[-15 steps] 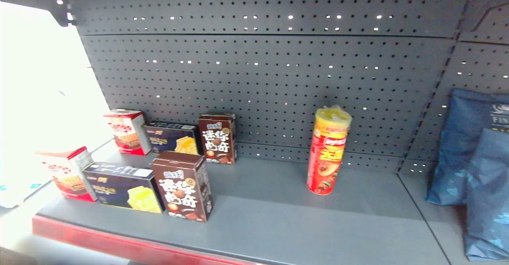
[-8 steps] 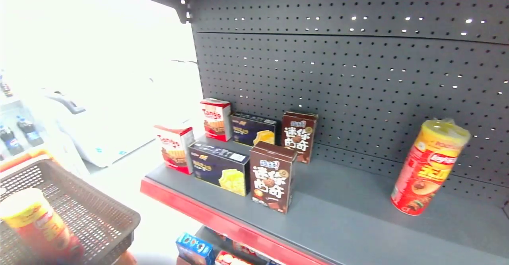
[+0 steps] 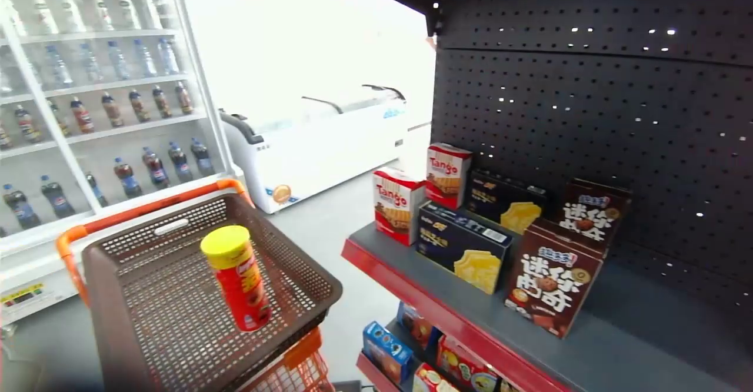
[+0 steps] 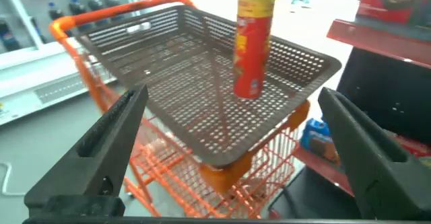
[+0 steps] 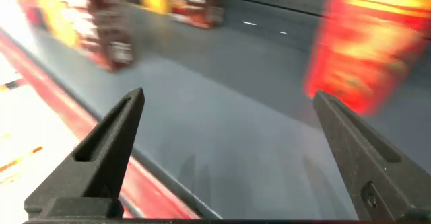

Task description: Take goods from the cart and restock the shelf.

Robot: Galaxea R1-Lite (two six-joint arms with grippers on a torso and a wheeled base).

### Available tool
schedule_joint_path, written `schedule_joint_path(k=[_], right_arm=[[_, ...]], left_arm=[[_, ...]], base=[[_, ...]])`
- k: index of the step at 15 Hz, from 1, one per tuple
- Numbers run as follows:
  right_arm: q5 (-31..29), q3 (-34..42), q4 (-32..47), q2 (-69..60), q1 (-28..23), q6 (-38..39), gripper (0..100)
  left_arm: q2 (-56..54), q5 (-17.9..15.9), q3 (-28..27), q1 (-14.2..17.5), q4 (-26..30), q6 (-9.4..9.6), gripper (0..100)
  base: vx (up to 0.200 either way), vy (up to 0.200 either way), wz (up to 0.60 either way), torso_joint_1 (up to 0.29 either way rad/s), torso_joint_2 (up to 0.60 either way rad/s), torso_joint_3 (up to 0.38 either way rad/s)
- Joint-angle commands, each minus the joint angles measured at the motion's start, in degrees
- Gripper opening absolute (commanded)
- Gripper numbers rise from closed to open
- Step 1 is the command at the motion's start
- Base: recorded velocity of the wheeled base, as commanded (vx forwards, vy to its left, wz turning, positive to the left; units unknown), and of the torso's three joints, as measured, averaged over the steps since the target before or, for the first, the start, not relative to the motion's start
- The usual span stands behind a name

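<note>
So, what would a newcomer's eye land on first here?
The red chip can, yellow-lidded, stands upright in the brown cart basket at the left. On the right, snack boxes line the grey shelf in two rows. The left gripper faces the can, fingers open.

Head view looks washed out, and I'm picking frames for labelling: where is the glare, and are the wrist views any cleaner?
Head view: the room above the chest freezer is blown out white; light pricks through the pegboard. Left wrist view: evenly lit, the chips can in the cart basket clear. Right wrist view: the shelved chips can and brown boxes are smeared.
</note>
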Motion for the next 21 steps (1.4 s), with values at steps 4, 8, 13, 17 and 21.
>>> schedule_joint_path(k=[4,8,13,17,21], right_arm=[[0.0,0.0,0.0,0.1,0.0,0.0,100],[0.0,0.0,0.0,0.0,0.0,0.0,100],[0.0,0.0,0.0,0.1,0.0,0.0,100],[0.0,0.0,0.0,0.1,0.0,0.0,100],[0.0,0.0,0.0,0.1,0.0,0.0,100]], left_arm=[[0.1,-0.1,0.0,0.0,0.0,0.99,100],[0.1,-1.1,0.0,0.0,0.1,1.43,100],[18.6,-3.1,-18.0,-0.8,5.2,4.95,100],[45.8,-3.6,-31.4,-1.1,3.0,5.04,100],[56.6,-6.3,-32.8,-5.4,1.8,5.3,100]], base=[[0.0,0.0,0.0,0.0,0.0,0.0],[0.0,0.0,0.0,0.0,0.0,0.0],[0.0,0.0,0.0,0.0,0.0,0.0],[0.0,0.0,0.0,0.0,0.0,0.0],[0.0,0.0,0.0,0.0,0.0,0.0]])
